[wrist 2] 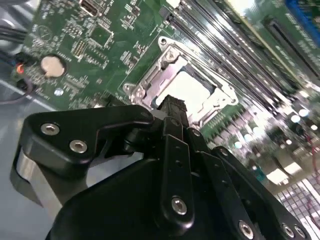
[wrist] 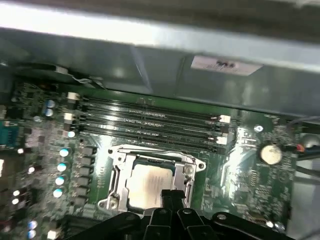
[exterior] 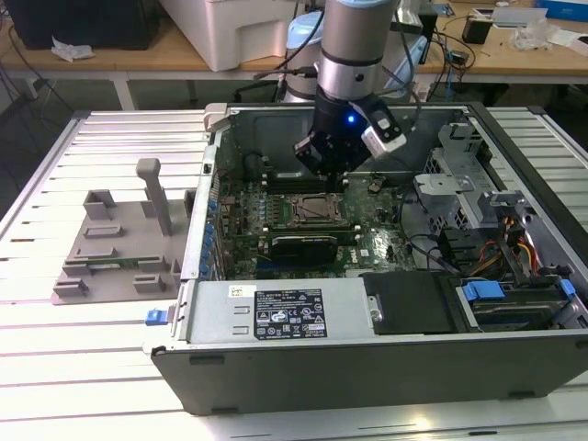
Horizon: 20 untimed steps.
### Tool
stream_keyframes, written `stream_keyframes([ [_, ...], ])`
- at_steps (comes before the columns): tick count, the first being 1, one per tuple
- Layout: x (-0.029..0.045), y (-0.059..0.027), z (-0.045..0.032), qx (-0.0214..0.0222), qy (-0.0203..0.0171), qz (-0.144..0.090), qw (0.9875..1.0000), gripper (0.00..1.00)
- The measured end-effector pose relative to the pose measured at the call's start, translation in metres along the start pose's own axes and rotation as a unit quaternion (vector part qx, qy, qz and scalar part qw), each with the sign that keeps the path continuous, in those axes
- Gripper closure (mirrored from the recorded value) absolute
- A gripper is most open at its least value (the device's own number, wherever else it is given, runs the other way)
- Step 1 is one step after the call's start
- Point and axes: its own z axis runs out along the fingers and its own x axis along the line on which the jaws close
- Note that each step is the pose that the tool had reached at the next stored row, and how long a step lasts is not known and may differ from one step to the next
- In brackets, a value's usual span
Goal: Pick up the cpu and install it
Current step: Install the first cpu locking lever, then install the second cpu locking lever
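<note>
One cpu (wrist: 149, 186) lies seated in the socket frame (wrist: 150, 175) on the motherboard (exterior: 372, 243). We judge it light, rigid and fragile; grip its edges. Whether the hand (wrist 2: 172, 107) is closed, we cannot tell.

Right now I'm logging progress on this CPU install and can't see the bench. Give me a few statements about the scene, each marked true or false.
1. The cpu lies in the socket frame on the motherboard. True.
2. The gripper hovers over the grey tray. False: it hangs inside the computer case, above the socket.
3. The grey tray sits outside the case, on the exterior view's left. True.
4. The gripper carries the cpu. False: the chip rests in the socket.
</note>
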Motion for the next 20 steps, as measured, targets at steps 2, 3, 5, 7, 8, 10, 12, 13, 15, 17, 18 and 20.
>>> stream_keyframes([
  [2, 0.0001, 0.0002, -0.0040, 0.0000, 0.0000, 0.000, 1.0000, 0.90],
  [3, 0.0001, 0.0002, -0.0040, -0.0002, -0.0001, 0.000, 1.0000, 0.90],
  [5, 0.0001, 0.0002, -0.0041, -0.0001, -0.0001, 0.000, 1.0000, 0.90],
  [7, 0.0001, 0.0001, -0.0042, 0.0000, 0.0000, 0.000, 1.0000, 0.90],
  [8, 0.0001, 0.0002, -0.0042, 0.0000, 0.0000, 0.000, 1.0000, 0.90],
  [10, 0.0001, 0.0002, -0.0042, -0.0001, 0.0000, 0.000, 1.0000, 0.90],
  [12, 0.0002, -0.0004, -0.0044, 0.0001, 0.0001, 0.000, 1.0000, 0.90],
  [13, 0.0007, -0.0036, -0.0043, -0.0001, 0.0000, 0.000, 1.0000, 0.90],
  [15, 0.0034, -0.0171, -0.0045, 0.0000, 0.0000, 0.000, 1.0000, 0.90],
  [17, 0.0066, -0.0316, -0.0037, -0.0018, -0.0003, 0.000, 1.0000, 0.90],
  [18, 0.0077, -0.0345, -0.0033, -0.0056, -0.0008, 0.000, 1.0000, 0.90],
  [20, 0.0100, -0.0376, -0.0033, -0.0285, -0.0040, -0.001, 0.9996, 0.90],
])
